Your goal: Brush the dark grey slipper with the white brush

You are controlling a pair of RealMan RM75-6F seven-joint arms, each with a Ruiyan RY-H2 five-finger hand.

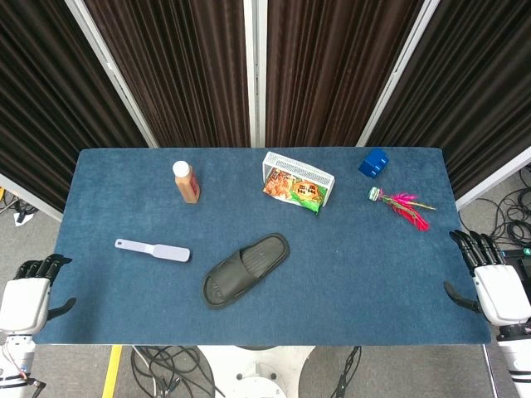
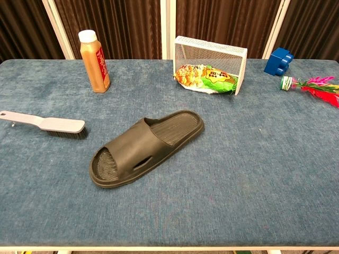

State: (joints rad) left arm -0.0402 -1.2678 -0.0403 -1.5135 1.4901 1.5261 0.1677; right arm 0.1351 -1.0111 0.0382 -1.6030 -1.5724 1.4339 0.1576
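Note:
The dark grey slipper (image 1: 246, 269) (image 2: 145, 147) lies sole-down near the middle of the blue table, toe toward the front left. To its left lies the white brush (image 1: 154, 249) (image 2: 46, 125), bristles down, handle pointing left. My left hand (image 1: 29, 297) hangs off the table's left edge, open and holding nothing. Off the right edge, my right hand (image 1: 489, 280) is open too, fingers apart. Neither hand shows in the chest view.
A brown bottle with a white cap (image 1: 186, 182) (image 2: 94, 61) stands behind the brush. A white mesh basket on its side with a snack bag (image 1: 298, 181) (image 2: 211, 67) lies at the back centre. A blue block (image 1: 374, 162) (image 2: 278, 61) and a pink feathered toy (image 1: 403, 205) (image 2: 312, 85) sit back right.

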